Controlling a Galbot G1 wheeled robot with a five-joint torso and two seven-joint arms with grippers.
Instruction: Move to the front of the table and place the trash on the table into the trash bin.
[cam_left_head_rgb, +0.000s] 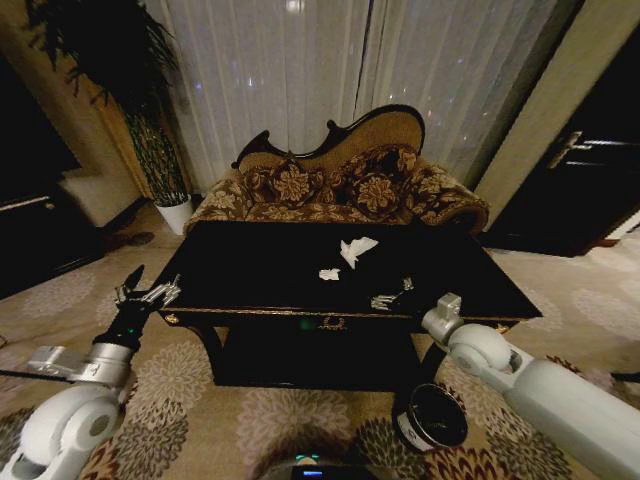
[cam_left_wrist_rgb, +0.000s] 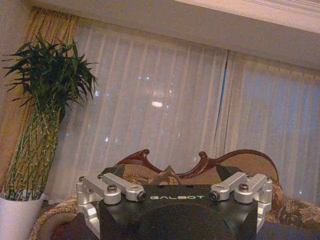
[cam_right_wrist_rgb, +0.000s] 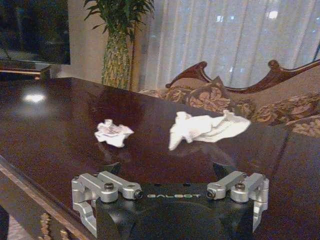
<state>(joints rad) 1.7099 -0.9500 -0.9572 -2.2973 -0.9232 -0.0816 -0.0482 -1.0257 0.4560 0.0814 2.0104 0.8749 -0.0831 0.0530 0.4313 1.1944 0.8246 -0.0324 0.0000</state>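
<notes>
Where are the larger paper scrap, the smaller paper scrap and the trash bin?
larger paper scrap (cam_right_wrist_rgb: 205, 128): right wrist view, middle of the crumpled sheet.
smaller paper scrap (cam_right_wrist_rgb: 114, 133): right wrist view, middle of the wad.
trash bin (cam_left_head_rgb: 432, 416): head view, dark open top.

Head camera high over table (cam_left_head_rgb: 250, 270), right wrist low at its edge, left wrist facing sofa (cam_left_wrist_rgb: 200, 165)

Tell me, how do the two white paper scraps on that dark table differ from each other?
The larger scrap is long and spread out, while the smaller scrap is balled up tight. The larger one lies farther back toward the sofa; the smaller one sits nearer the table's front edge. Both are crumpled white paper, lying apart on the glossy top, ahead of the right gripper.
</notes>
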